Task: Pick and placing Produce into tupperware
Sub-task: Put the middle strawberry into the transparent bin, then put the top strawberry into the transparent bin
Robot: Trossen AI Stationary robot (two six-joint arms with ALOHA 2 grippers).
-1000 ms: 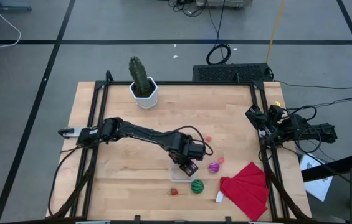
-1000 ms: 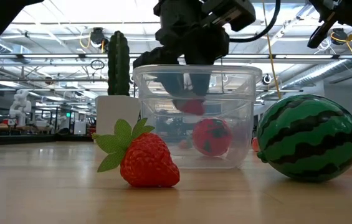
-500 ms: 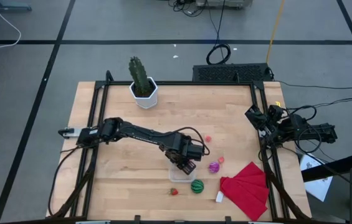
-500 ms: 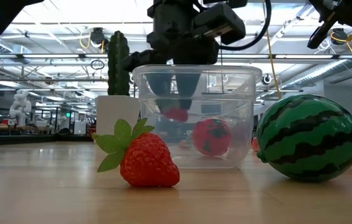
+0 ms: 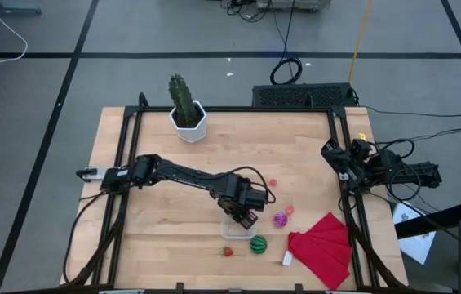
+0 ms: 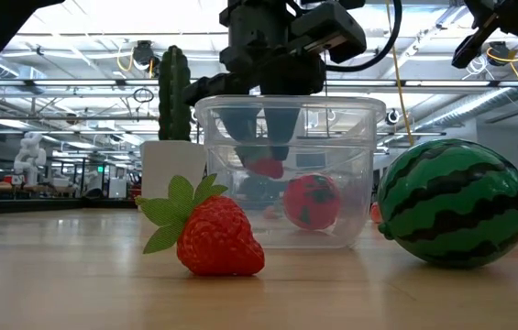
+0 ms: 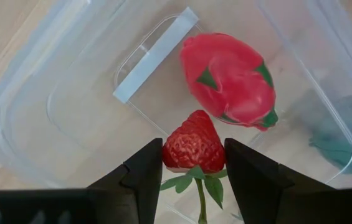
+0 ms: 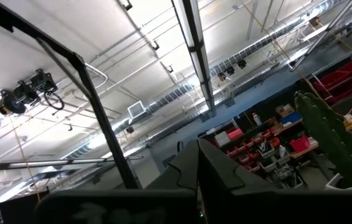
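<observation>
While the left gripper hangs inside the tupperware, its jaws stand narrow, pinching a small strawberry about midway up inside the container.

Contents so far: one red dragon-fruit piece, resting on the bottom below and beside the held berry.

Outside, on the table: a second strawberry, a watermelon ball, a purple piece and small pink bits.

Right gripper: parked at the table's right edge, jaws closed, empty.

Step in hand: placing, judged near its end. Next move calls for parting the jaws to release, then lifting straight clear of the walls.
</observation>
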